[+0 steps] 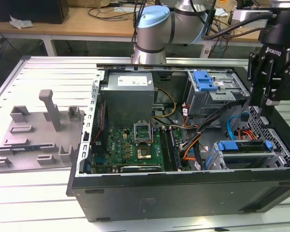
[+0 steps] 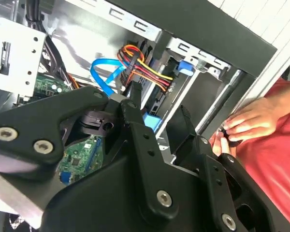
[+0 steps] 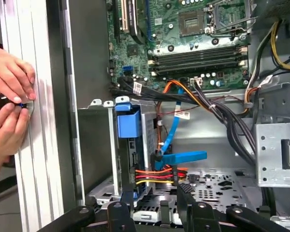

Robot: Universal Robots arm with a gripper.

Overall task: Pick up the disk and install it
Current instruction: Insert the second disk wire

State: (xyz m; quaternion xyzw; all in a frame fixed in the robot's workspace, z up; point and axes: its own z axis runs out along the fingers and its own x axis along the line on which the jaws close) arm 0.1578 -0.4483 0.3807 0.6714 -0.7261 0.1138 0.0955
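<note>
On the slatted metal tabletop [image 1: 48,72] lies an open computer case [image 1: 183,193], and its grey power supply [image 1: 128,99] carries a white label whose print I cannot read. The black end effector [image 1: 269,99] hangs above the case at the exterior view's right, its fingers apart and holding nothing. The disk [image 3: 129,126] stands in the drive cage with its blue frame up and coloured cables at it, while a person's hands [image 3: 9,111] pinch a small dark thing beside the case.

An open computer case [image 1: 183,193] lies on the ribbed metal counter [image 1: 48,72]; the black hand [image 1: 269,96] hangs above its drive end (the exterior view's right), over the disk [image 1: 244,147] seated in its cage; a grey fixture plate [image 1: 34,135] sits beside the case.
</note>
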